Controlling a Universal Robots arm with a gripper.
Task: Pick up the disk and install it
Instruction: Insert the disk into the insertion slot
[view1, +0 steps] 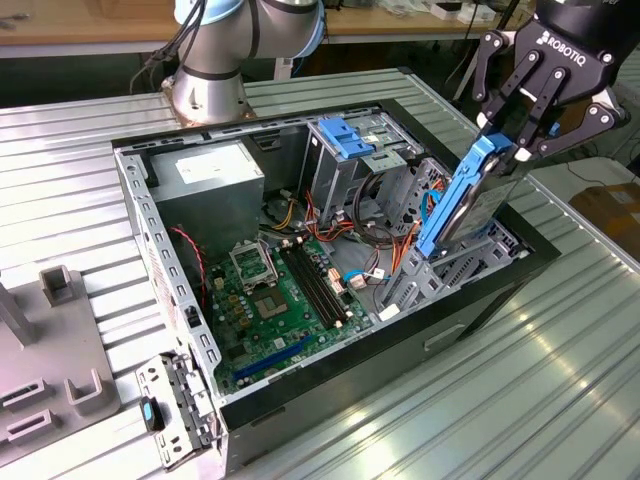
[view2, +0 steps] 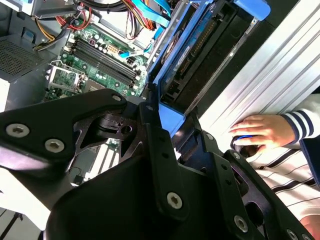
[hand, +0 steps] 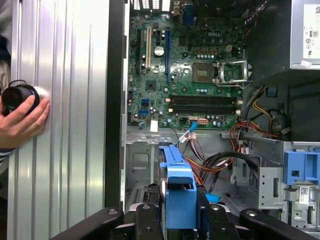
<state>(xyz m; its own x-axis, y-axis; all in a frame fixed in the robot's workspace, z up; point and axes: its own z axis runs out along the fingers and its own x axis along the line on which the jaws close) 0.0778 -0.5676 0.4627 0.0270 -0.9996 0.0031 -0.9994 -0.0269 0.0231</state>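
Observation:
The disk, a grey drive in a bright blue carrier frame, stands steeply tilted over the drive cage at the open computer case's end on the exterior view's right. My gripper is shut on its upper end, black fingers clamping the blue frame. The disk's lower end reaches down to the cage; whether it touches cannot be told. In the second wrist view the disk runs away from my gripper toward the case. In the first wrist view the blue carrier sits between the fingers.
The case holds a green motherboard, a grey power supply, a ribbed light-blue bracket and orange and red cables. A person's hand rests on the ribbed metal table beside the case, on a round black object. A grey fixture stands at the exterior view's left.

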